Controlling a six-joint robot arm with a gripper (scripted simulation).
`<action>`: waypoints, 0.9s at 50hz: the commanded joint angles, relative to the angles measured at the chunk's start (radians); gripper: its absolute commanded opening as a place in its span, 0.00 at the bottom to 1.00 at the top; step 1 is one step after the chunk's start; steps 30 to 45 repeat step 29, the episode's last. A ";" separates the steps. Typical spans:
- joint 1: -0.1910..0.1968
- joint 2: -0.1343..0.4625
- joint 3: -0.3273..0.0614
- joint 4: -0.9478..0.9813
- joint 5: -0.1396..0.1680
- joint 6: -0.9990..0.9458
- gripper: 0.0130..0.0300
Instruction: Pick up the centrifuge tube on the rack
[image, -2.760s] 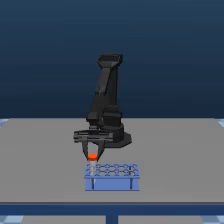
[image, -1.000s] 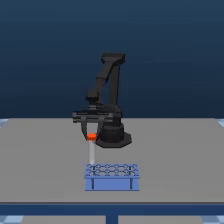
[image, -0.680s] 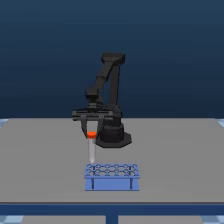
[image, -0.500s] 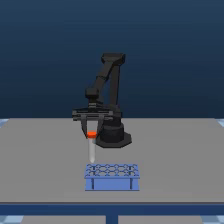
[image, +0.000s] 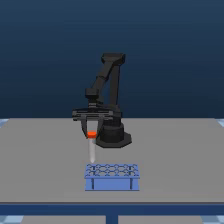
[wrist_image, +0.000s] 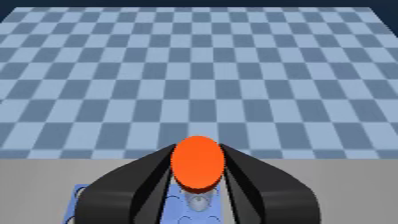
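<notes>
The centrifuge tube, whitish with an orange-red cap, hangs upright above the left end of the blue rack, its tip just clear of the top plate. My gripper is shut on the tube at its cap. In the wrist view the orange cap sits between the two black fingers, with the tube body and a part of the rack below it.
The black arm base stands on the grey table just behind the rack. A blue checkered floor lies beyond the table edge in the wrist view.
Since 2.8 s ago the gripper has risen with the tube, lifting it out of the rack. Over the last second it has barely moved.
</notes>
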 joint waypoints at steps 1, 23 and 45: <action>0.000 -0.001 -0.001 0.000 0.001 0.000 0.00; 0.000 -0.001 -0.001 0.000 0.001 0.000 0.00; 0.000 -0.001 -0.001 0.000 0.001 0.000 0.00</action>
